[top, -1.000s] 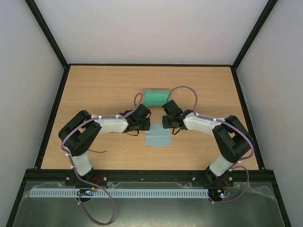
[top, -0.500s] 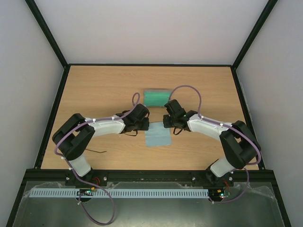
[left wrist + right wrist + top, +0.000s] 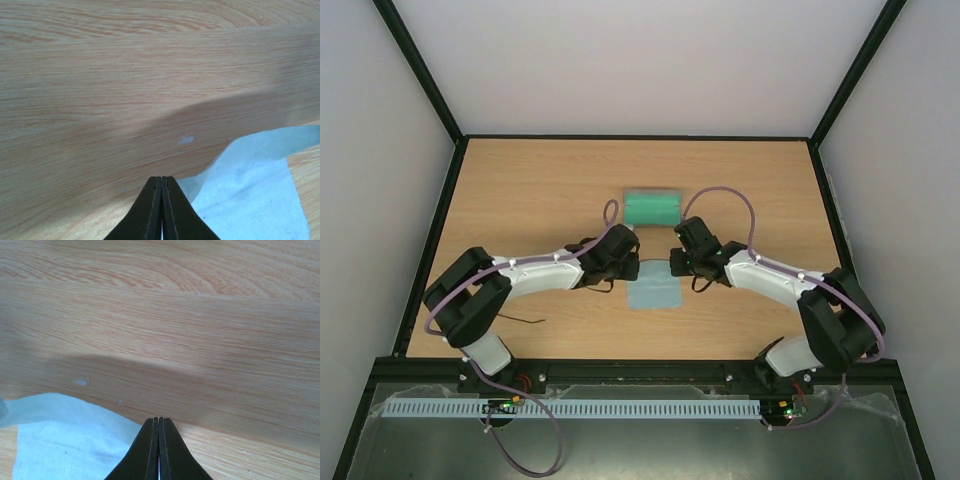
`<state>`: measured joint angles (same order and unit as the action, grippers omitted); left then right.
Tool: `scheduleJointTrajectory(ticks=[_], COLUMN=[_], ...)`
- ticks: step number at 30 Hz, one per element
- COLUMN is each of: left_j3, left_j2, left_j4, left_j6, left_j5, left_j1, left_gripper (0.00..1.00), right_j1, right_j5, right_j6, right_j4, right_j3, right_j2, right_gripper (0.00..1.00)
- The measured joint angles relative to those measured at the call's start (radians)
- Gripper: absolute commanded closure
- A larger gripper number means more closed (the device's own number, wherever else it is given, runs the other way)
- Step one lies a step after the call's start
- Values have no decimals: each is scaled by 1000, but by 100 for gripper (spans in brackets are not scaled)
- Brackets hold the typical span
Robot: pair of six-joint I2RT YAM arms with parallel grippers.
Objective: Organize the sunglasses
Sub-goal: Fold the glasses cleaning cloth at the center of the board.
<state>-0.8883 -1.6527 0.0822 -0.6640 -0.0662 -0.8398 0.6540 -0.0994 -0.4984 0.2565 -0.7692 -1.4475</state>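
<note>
My left fingers (image 3: 158,183) are pressed together, pinching one cloth (image 3: 250,192) corner; my right fingers (image 3: 156,423) likewise pinch another. Sunglasses (image 3: 526,320) lie on the table (image 3: 540,190), well left of the cloth.

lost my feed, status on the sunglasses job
left gripper, right gripper shut, seemingly on cloth corners. sunglasses maybe that thin dark line, unsure. case open beyond.

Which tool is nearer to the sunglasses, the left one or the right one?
Left. The left tool is right of the sunglasses; the right tool lies farther right.
</note>
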Motion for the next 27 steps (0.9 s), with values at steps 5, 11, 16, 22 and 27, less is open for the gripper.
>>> scheduleJointTrajectory(ticks=[5, 11, 16, 22, 27], left_j3=[22, 47, 60, 89, 117], left_j2=[26, 72, 111, 138, 162], left_j4=[8, 23, 39, 45, 55], left_j6=[-13, -28, -42, -63, -89], left_j5=[-14, -27, -39, -48, -56], left_j1=[-21, -42, -68, -109, -143], left_gripper=[98, 98, 98, 98, 98], right_j1=[8, 37, 67, 107, 136], right_j5=[-6, -7, -2, 6, 8], right_j6=[-11, -27, -44, -69, -98], right_j4=[1, 2, 23, 50, 64], right_j3=[24, 45, 58, 94, 140], right_j2=[40, 88, 135, 200, 257], right_gripper=[99, 99, 99, 99, 99])
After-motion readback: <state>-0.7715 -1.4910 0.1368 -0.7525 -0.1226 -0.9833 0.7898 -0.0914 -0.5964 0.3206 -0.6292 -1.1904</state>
